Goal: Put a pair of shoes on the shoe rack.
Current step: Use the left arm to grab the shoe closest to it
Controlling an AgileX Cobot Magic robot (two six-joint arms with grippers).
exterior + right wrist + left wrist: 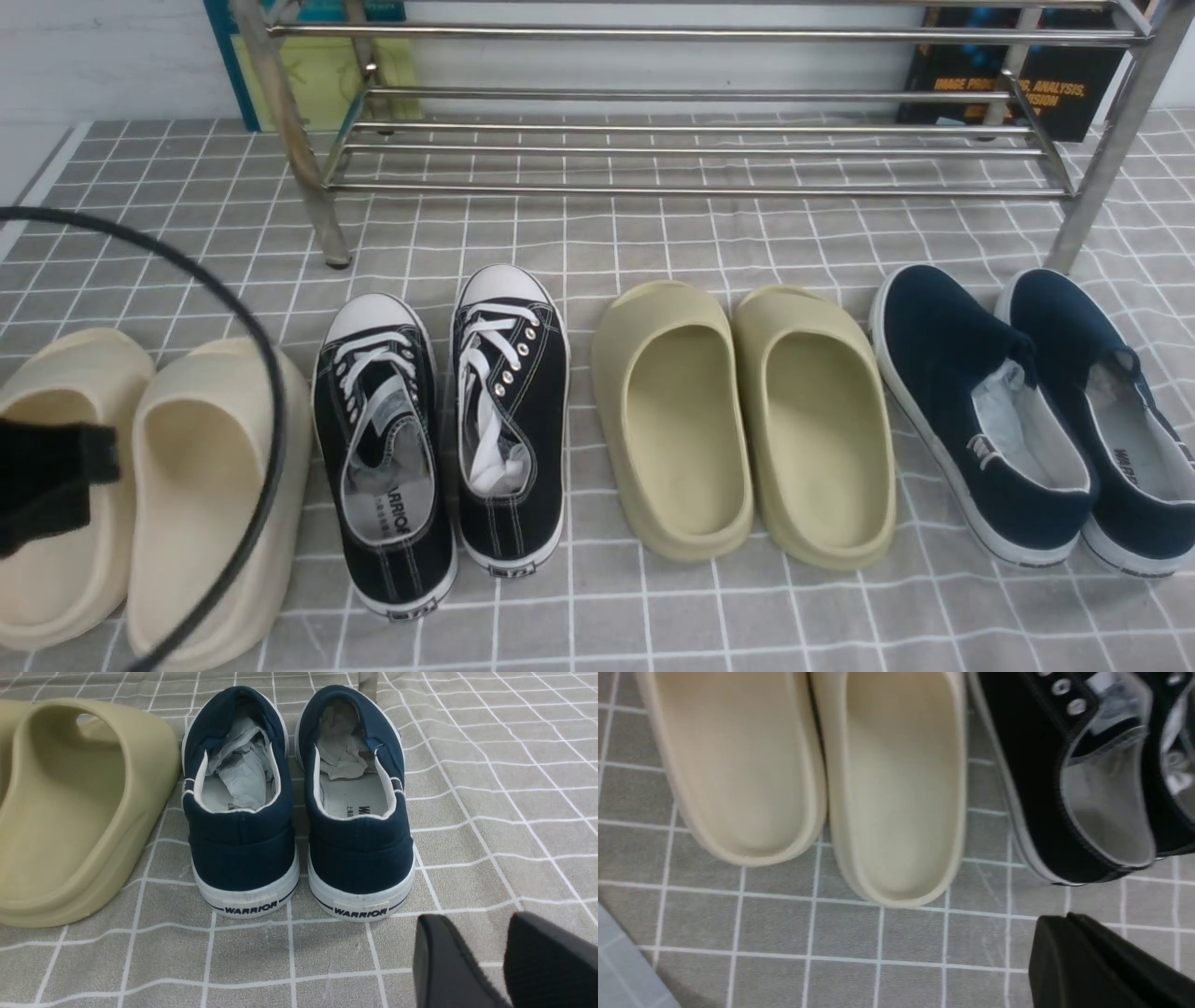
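Note:
The pair of shoes, two black canvas sneakers with white laces point(383, 448) point(509, 420), stands on the checked cloth, toes toward the shoe rack point(691, 149) of shiny steel tubes at the back. In the left wrist view my left gripper point(1059, 918) is shut with nothing in it, just behind the heel of the nearer sneaker point(1031, 788) and apart from it. My right gripper point(481, 924) is open and empty, low over the cloth behind the heels of the navy slip-ons point(299, 812).
Beige foam slippers point(140, 485) lie left of the sneakers, olive slippers point(747, 420) right of them, navy slip-ons point(1027, 420) far right. A black cable point(252, 355) arcs over the beige slippers. Books point(1018, 84) lean behind the rack.

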